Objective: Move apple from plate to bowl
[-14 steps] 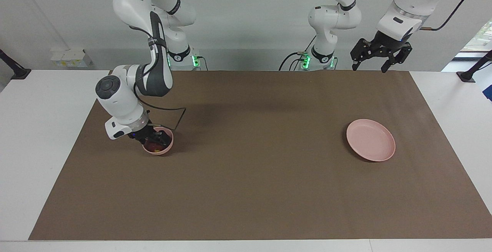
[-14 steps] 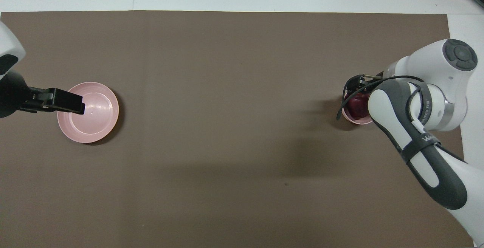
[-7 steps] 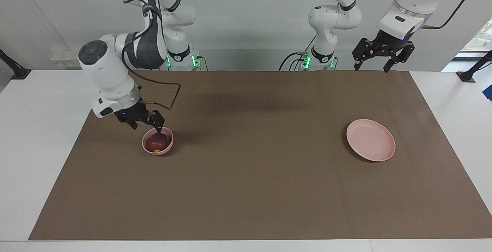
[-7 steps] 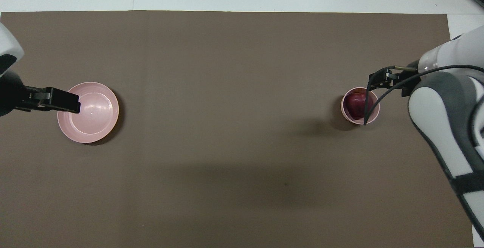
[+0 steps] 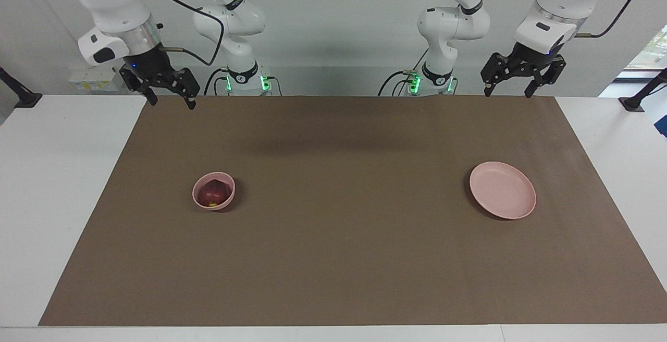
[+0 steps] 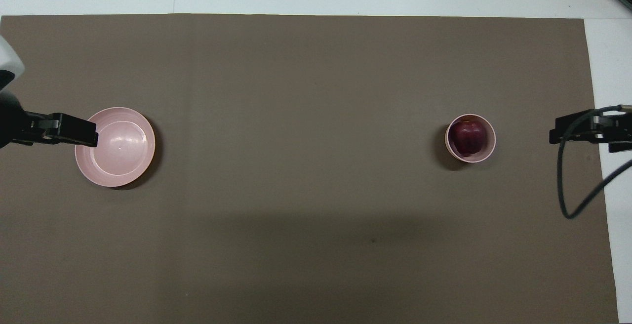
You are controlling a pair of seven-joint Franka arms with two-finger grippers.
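Apple (image 5: pixel 212 193) in bowl (image 5: pixel 227 199) — transfer looks done, nothing left. Plate (image 5: pixel 516 201) bare. Right gripper (image 5: pixel 167 99) raised, clear of bowl, fingers apart, empty. Left gripper (image 5: pixel 507 92) waits high — fingers apart.

apple (image 5: pixel 212 192) dark red, yellowish patch | bowl (image 5: pixel 227 199) pale pink | plate (image 5: pixel 503 190) pale pink

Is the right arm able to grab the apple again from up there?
Probably yes. The apple sits uncovered in the bowl, and the right gripper, jaws open, hangs above the mat's edge with nothing between them.
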